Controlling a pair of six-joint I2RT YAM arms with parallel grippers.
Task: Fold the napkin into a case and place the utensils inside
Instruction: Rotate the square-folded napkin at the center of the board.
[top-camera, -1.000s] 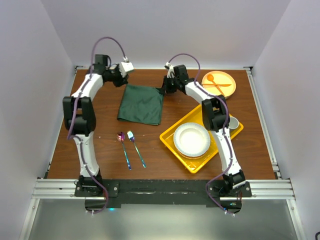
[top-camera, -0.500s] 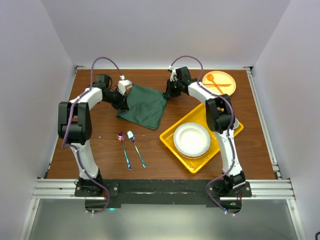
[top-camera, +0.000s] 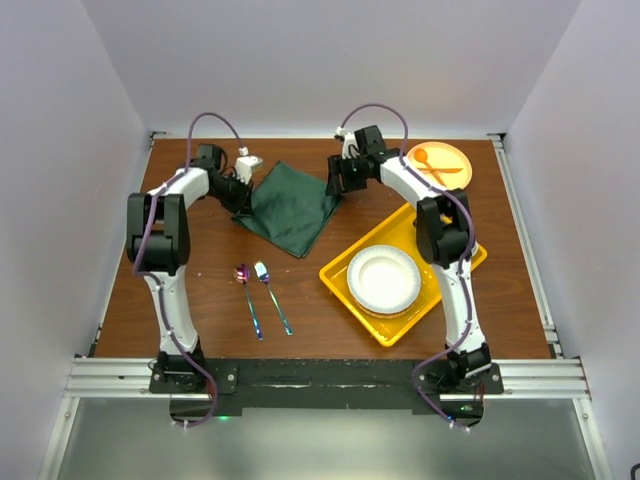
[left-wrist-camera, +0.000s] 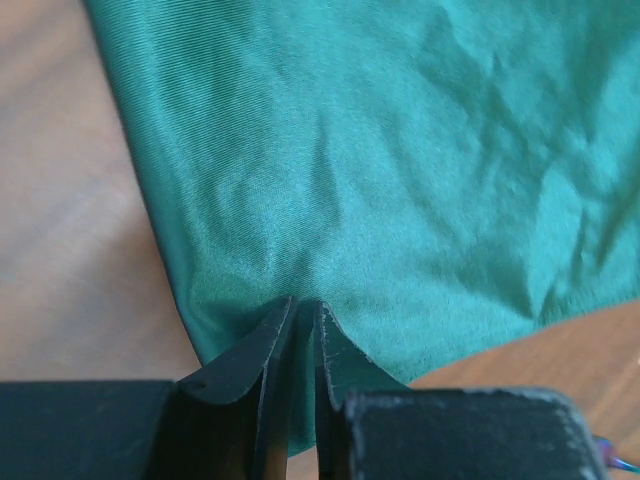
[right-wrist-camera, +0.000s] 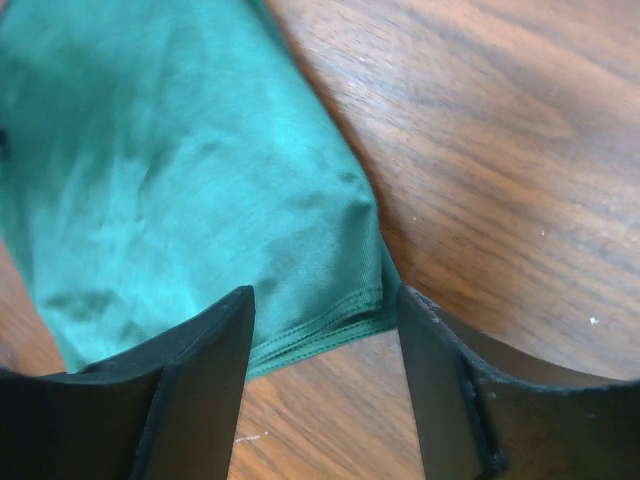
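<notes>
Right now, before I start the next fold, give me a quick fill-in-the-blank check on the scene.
1. The left gripper pinches the napkin edge; the right gripper has its jaws ____ on either side of a corner.
2. The white plate sits in the ____ tray.
3. The metal spoon and fork lie on the ____, apart from the napkin.
Missing words: open; yellow; table.

Overhead, two wrist close-ups — common napkin (top-camera: 291, 206)
</notes>
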